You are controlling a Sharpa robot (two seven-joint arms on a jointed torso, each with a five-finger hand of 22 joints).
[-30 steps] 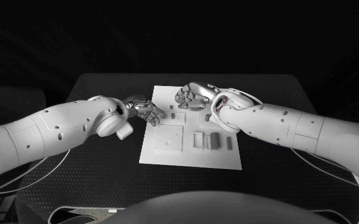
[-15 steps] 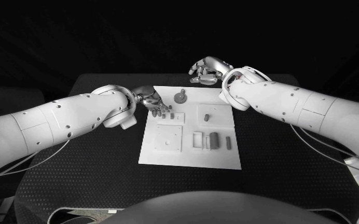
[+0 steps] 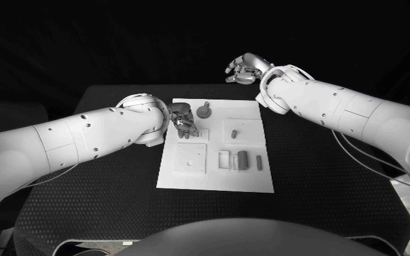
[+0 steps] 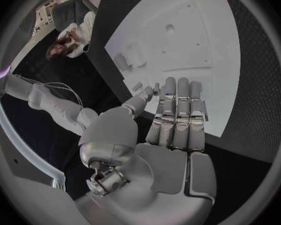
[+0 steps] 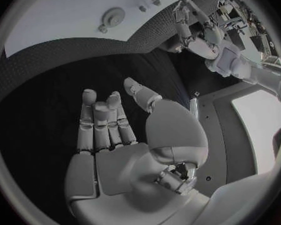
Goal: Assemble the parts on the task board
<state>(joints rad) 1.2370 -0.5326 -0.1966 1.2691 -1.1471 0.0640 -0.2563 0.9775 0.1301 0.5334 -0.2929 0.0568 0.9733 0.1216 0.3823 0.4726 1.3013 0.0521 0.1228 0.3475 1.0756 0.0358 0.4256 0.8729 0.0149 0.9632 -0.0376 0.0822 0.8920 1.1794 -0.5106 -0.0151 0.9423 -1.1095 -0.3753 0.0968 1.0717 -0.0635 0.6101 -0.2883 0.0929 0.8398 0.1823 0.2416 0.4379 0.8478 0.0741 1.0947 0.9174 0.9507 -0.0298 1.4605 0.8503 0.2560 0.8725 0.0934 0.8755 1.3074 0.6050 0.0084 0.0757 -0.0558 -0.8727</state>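
The white task board [image 3: 218, 176] lies mid-table. A round knobbed part [image 3: 205, 111] stands near its far edge, and the same part [image 5: 113, 18] appears in the right wrist view. A small peg [image 3: 233, 132] sits on the far right plate. Upright grey pieces [image 3: 243, 160] stand at the near right. My left hand [image 3: 182, 120] hovers over the board's far left area, fingers straight and side by side, holding nothing [image 4: 175, 125]. My right hand [image 3: 246, 68] is raised past the table's far edge with an empty palm [image 5: 115, 135].
A square plate [image 3: 192, 158] with a small hole lies on the board's near left. Small pegs [image 3: 198, 133] stand just beside my left hand's fingertips. The black table [image 3: 324, 167] surrounds the board on all sides.
My right hand moved off the board's far end and drew back beyond the table's far edge. My left hand moved right, from the board's left edge onto its far left area.
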